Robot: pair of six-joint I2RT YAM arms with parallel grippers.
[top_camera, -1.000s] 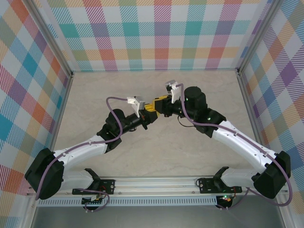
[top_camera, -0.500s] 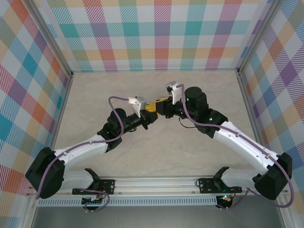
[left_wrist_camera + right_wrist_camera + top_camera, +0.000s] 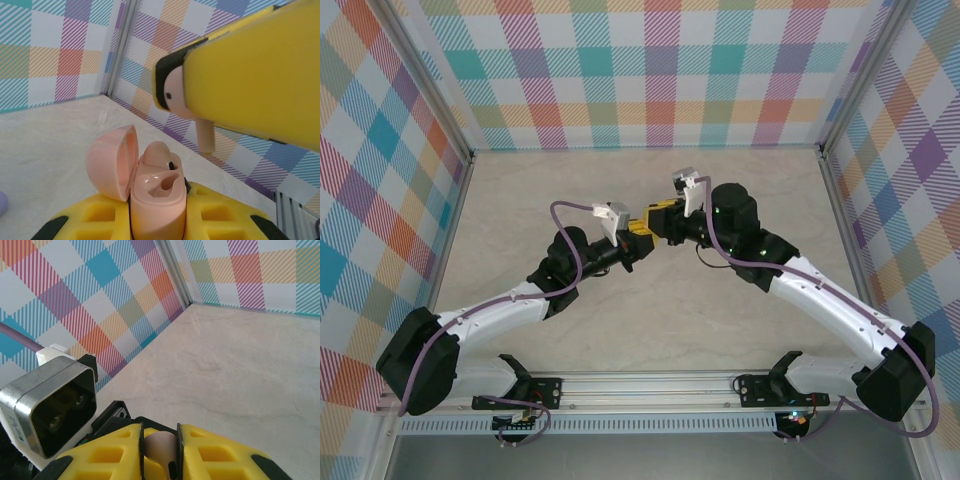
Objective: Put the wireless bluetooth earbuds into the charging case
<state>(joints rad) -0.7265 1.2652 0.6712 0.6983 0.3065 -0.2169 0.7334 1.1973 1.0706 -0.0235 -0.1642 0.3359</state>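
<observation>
In the left wrist view, my left gripper (image 3: 157,222) is shut on the pale pink charging case (image 3: 157,200), held upright with its lid (image 3: 112,162) swung open to the left. One pink earbud (image 3: 156,152) sits in the far slot; the near slot is empty. Just above and to the right, my right gripper (image 3: 240,75) is shut on the other earbud (image 3: 179,95), whose stem points down, a short way above the case. In the right wrist view, that earbud (image 3: 160,445) is pinched between the yellow pads of the right gripper (image 3: 160,452). From the top view, left gripper (image 3: 636,240) and right gripper (image 3: 656,214) meet mid-table.
A bit of purple cable shows above the marble tabletop (image 3: 45,145) at the left edge of the left wrist view. The left wrist camera housing (image 3: 52,407) sits close beside the right gripper. Plaid walls (image 3: 660,70) enclose the table.
Both grippers have stayed almost still, close together. Neither grip has changed.
</observation>
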